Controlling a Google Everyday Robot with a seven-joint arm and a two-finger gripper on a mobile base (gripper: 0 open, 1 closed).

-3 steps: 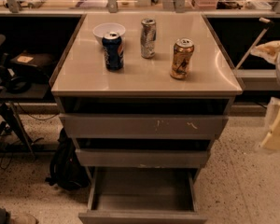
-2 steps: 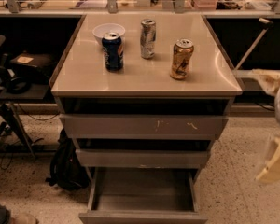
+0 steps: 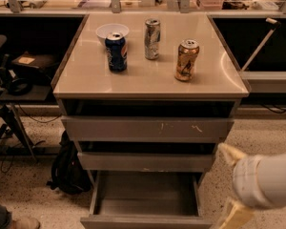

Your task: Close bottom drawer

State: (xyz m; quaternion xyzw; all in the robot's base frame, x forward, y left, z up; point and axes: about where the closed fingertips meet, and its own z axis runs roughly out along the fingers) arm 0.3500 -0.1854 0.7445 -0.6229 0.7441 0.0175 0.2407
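Observation:
The bottom drawer point(image 3: 148, 195) is the lowest of three grey drawers in the cabinet and is pulled far out toward me, its grey inside bare. Its flat front point(image 3: 145, 222) lies at the bottom edge of the view. Above it are the plain middle drawer point(image 3: 145, 161) and the top drawer front with yellowish scratch marks point(image 3: 148, 128), both a little out. My gripper point(image 3: 231, 185) comes in from the lower right on a white arm, just right of the open drawer's right side and not touching it. Its two yellowish fingers point(image 3: 230, 153) are spread apart, holding nothing.
On the cabinet top point(image 3: 148, 80) stand a blue can point(image 3: 117, 51), a silver can point(image 3: 152, 38), a gold can point(image 3: 187, 60) and a white bowl point(image 3: 112, 31). A black backpack point(image 3: 66, 168) sits on the floor to the left. A shoe point(image 3: 19, 222) shows bottom left.
My gripper and arm have moved down and to the left, from the right edge beside the upper drawers to beside the bottom drawer. The drawers have not moved.

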